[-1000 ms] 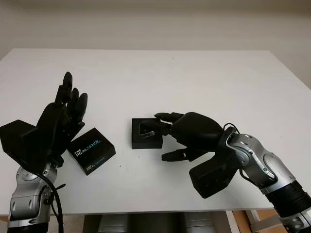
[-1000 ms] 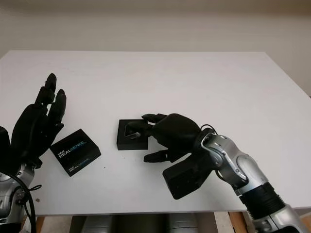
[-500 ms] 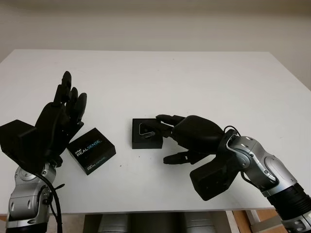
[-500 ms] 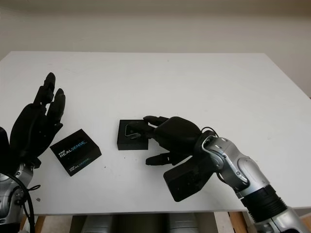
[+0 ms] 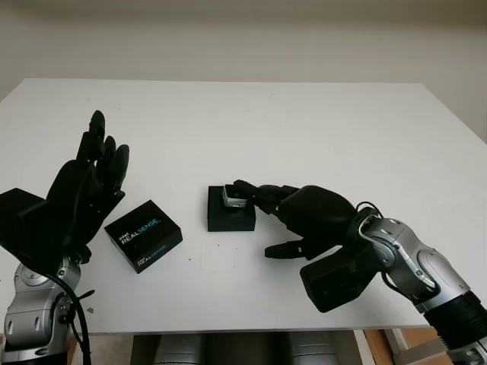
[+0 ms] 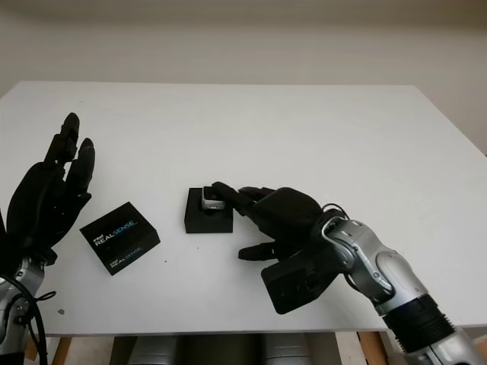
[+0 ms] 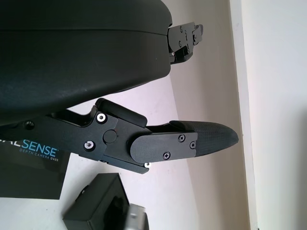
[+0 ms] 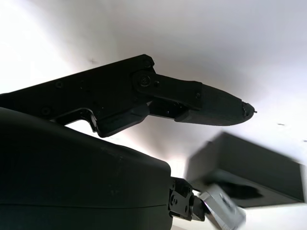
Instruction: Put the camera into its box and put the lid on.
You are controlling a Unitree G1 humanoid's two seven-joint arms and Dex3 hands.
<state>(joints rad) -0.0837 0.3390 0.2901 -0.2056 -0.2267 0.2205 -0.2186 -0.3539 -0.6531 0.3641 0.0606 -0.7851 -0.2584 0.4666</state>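
Note:
The black camera box [image 5: 230,219] stands open at mid-table. The silver camera [image 5: 231,197] sits tilted at the box's far edge, partly raised out of the recess. My right hand [image 5: 261,213] reaches in from the right with its fingertips [image 5: 245,187] touching the camera; the thumb [image 5: 283,249] stays apart on the near side, so nothing is grasped. In the right wrist view the camera [image 8: 221,209] sits tipped up at the edge of the box [image 8: 254,165]. The lid [image 5: 143,235], printed REALSENSE, lies flat left of the box. My left hand [image 5: 103,156] is open, raised just left of the lid.
The white table [image 5: 319,129] stretches wide behind and to the right of the box. Its front edge [image 5: 228,328] runs close under both forearms. The left wrist view shows the lid [image 7: 29,167] and the box [image 7: 96,211] beyond the hand.
The camera lay low in the box under the right fingers; now it is tipped up at the far edge. The right hand slid slightly right. The left hand drifted a little left.

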